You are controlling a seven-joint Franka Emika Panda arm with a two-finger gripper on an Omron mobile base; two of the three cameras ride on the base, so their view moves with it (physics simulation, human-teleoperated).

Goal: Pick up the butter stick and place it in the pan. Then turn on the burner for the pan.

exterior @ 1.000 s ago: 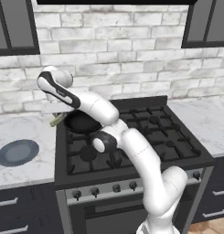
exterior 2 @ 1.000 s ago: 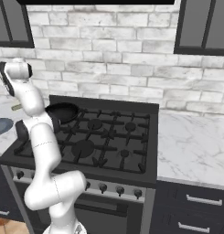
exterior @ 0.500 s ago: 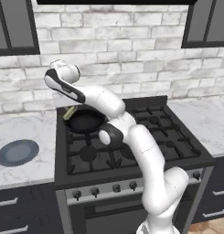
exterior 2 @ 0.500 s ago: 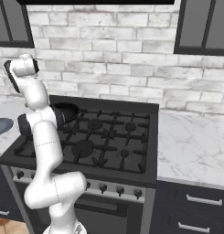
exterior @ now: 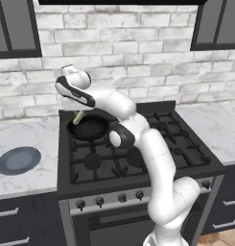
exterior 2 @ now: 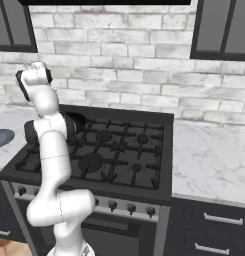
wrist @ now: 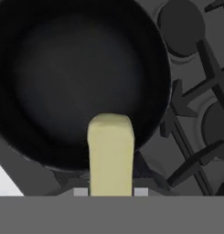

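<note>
The pale yellow butter stick [wrist: 110, 155] sits clamped in my gripper [wrist: 110, 192], which is shut on it. In the hand view its free end reaches over the near rim of the black pan [wrist: 81, 77], whose dark glossy inside lies bare below. From the left base view, the butter stick [exterior: 78, 117] hangs under the hand just above the left rim of the pan [exterior: 88, 128] on the stove's back-left burner. The arm hides most of the pan [exterior 2: 77, 120] in the right base view.
A blue-grey plate [exterior: 18, 160] lies on the marble counter left of the stove. Black grates [exterior: 152, 139] cover the other burners. A row of knobs [exterior: 121, 197] lines the stove's front panel. The brick wall rises just behind the pan.
The arm has swung right from over the counter edge, carrying the butter stick to the pan's left rim. The grip has stayed shut.
</note>
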